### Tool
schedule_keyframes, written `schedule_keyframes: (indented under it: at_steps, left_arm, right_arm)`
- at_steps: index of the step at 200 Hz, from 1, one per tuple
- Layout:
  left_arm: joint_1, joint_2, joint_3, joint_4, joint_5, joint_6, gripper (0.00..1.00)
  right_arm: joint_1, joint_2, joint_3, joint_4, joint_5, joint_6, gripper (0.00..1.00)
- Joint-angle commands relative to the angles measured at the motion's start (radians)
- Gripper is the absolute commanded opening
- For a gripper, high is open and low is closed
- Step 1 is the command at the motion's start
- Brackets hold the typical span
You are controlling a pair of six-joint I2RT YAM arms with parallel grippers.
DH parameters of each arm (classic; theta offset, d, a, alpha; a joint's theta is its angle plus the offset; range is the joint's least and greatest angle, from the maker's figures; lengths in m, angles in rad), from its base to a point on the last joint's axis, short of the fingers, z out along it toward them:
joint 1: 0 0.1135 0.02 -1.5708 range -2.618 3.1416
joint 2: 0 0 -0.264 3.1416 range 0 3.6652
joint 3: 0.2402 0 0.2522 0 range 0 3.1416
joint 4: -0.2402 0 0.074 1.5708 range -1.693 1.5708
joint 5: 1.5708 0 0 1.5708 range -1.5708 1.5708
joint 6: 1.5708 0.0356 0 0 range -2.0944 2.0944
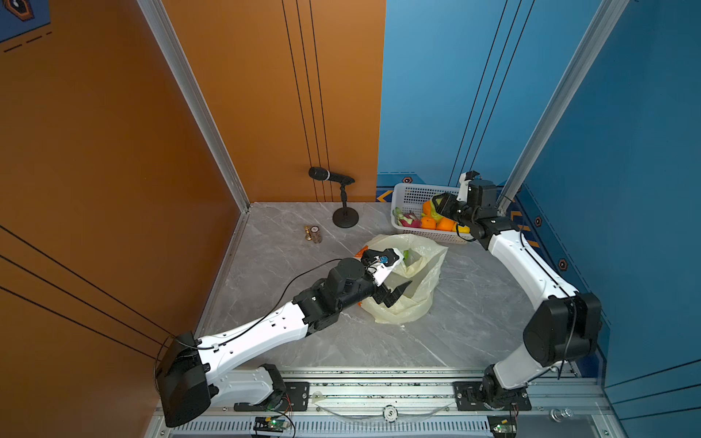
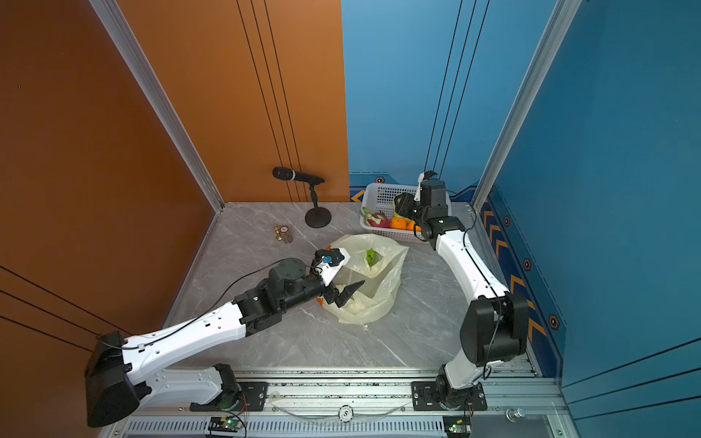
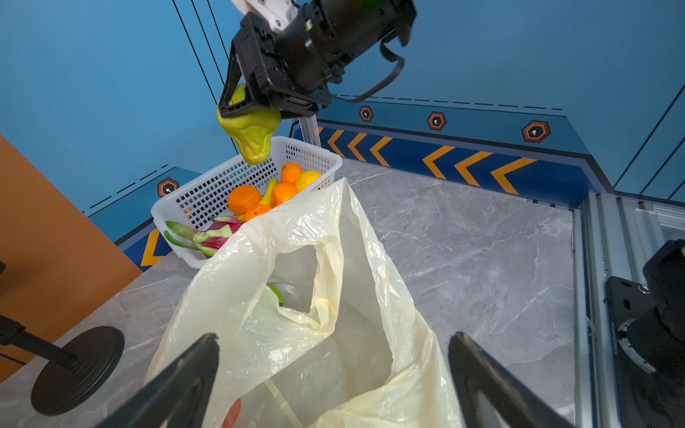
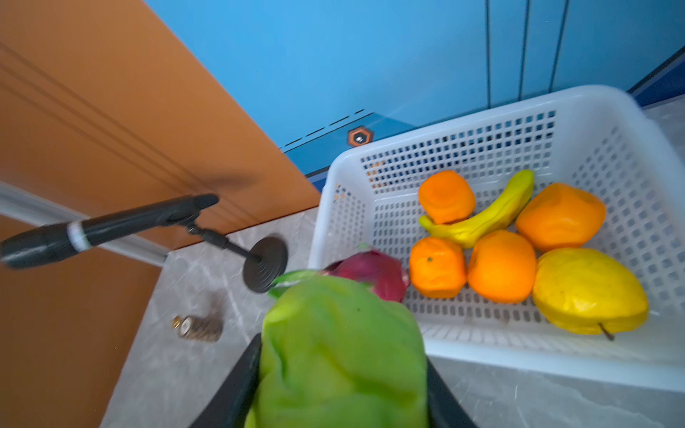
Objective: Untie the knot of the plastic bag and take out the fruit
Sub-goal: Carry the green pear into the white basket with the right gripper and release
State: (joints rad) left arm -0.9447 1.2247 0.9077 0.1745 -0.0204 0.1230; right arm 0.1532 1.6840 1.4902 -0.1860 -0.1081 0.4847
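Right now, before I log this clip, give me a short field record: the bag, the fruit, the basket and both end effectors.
plastic bag: lying on the table, mouth open
inside bag: one green piece shows through the mouth
left end effector: open, over the bag, holding nothing
right end effector: shut on a green bumpy fruit, above the basket
basket contents: four oranges, lemon, dragon fruit, banana
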Motion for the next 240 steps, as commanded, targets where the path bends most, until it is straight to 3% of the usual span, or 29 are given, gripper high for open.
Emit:
schedule_keyframes:
  at_steps: [1,68,160,185,206,240]
  left_arm:
    - [-0.011,0.005,0.030,-0.031,-0.034,-0.005,0.97]
    - [-0.016,-0.032,-0.015,-0.037,-0.066,0.004,0.98]
    - [-0.016,-0.063,-0.044,-0.059,-0.121,-0.050,0.97]
    - [-0.016,-0.068,-0.050,-0.063,-0.133,-0.076,0.98]
    - [-0.016,-0.068,-0.050,-0.072,-0.144,-0.085,0.98]
    - [-0.015,-0.065,-0.046,-0.098,-0.169,-0.114,0.97]
  right_arm:
    - [-0.024,0.119,0.097,0.053,0.155,-0.047,0.42]
    - [-0.066,0.488,0.415,-0.004,0.264,-0.048,0.40]
    - [-0.118,0.776,0.719,-0.142,0.300,-0.035,0.42]
    - [-0.128,0.795,0.728,-0.156,0.261,-0.006,0.50]
    - [-0.127,0.787,0.743,-0.181,0.252,-0.018,0.68]
    - [-0.131,0.712,0.744,-0.205,0.259,-0.030,0.81]
